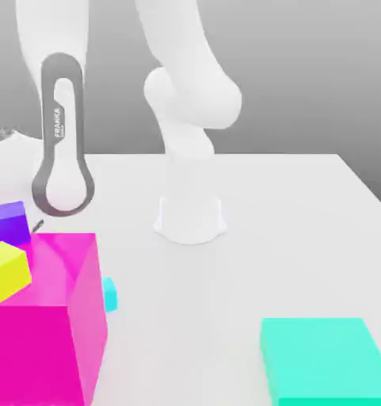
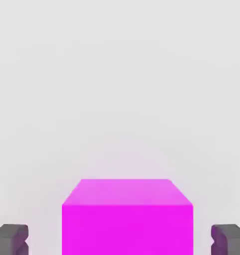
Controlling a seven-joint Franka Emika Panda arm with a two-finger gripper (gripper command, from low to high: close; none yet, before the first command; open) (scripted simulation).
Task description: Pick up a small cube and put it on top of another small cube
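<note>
Finding: the gripper [image 2: 120, 239] is spread, with the glossy magenta cube [image 2: 127, 219] between its jaws. A strip of white tabletop [image 2: 120, 89] shows on each side between the cube and the dark grey fingertips [image 2: 9, 240], so nothing is pinched yet. The cube sits flat on the tabletop and looks nearer the right fingertip in the hand view.

Judgement on the step in hand: this is the grasp. The right gap looks narrower, so an even closure should meet the right side face first. The wrist should stay square to the cube so it does not twist or skid. Lift only once both pads are seated.

Surroundings: the exterior view shows a large magenta block [image 1: 43, 317] towards its left, away from the tabletop's far edge. A yellow cube [image 1: 6, 271] and a purple cube [image 1: 9, 222] are close by, and a small cyan cube [image 1: 109, 293] is just beside the block. I cannot tell whether this block is the cube between the jaws. A teal block [image 1: 324, 361] lies well apart, nearer the edge on the exterior view's right.

Open room: the middle of the tabletop is bare. The crowded side calls for a straight vertical lift before any sideways travel.
</note>
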